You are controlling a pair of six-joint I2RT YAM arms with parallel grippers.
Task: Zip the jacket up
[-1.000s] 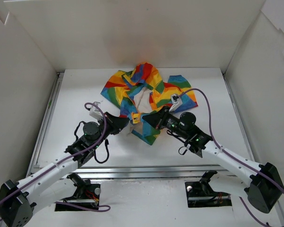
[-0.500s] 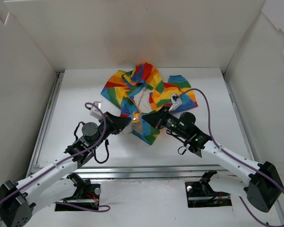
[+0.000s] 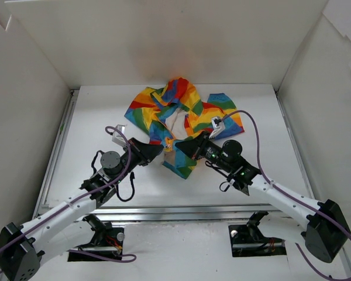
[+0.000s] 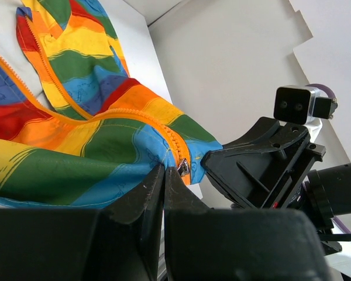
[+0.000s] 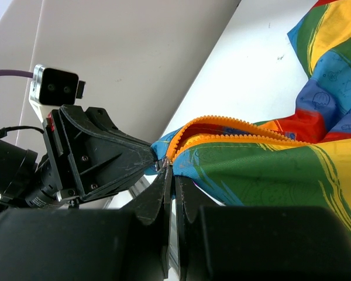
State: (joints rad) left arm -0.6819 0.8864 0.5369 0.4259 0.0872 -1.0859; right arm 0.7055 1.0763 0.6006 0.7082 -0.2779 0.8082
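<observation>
The rainbow-striped jacket lies crumpled at the back middle of the table, with its white lining showing in the opening. Its lower front corner is lifted between the two grippers. My left gripper is shut on the blue hem just left of the orange zipper; the metal slider sits right at its tips. My right gripper is shut on the hem at the zipper's bottom end, tips almost touching the left gripper. The zipper is open above the hem.
White walls enclose the white table on the left, back and right. A metal rail runs along the left edge. The right gripper's black body fills the space just right of the left jaws.
The left gripper has moved a little right toward the right gripper, so the two tips now nearly meet at the hem. The orange zipper end between them shows less from above.
</observation>
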